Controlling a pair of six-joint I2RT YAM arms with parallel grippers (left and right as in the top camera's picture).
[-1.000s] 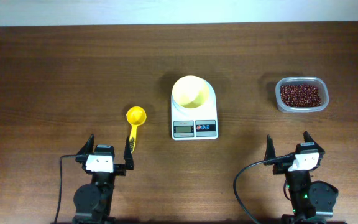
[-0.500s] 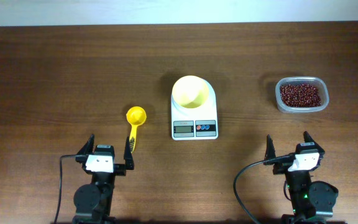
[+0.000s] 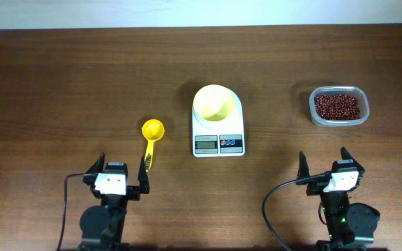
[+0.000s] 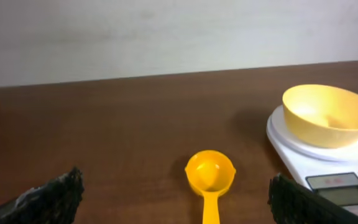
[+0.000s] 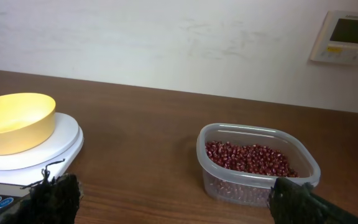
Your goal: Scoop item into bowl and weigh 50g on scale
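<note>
left gripper (image 3: 124,160) and right gripper (image 3: 322,156) both wide open, empty. beans (image 3: 338,106) sit loose in tub (image 3: 339,124), right of scale (image 3: 218,144); probably light, rolly, spill easily. grab scoop (image 3: 151,136) mid-handle, looks like stiff light plastic. bowl (image 3: 213,103) empty on scale.

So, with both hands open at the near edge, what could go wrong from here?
The scoop lies flat on the table, its thin handle toward the left hand; a pinch may slide it rather than lift it. The beans sit in the tub far to the right, beyond the scale, so a loaded scoop probably travels far and may spill. The bowl simply sits on the scale; a bump could shift it or upset the reading.
</note>
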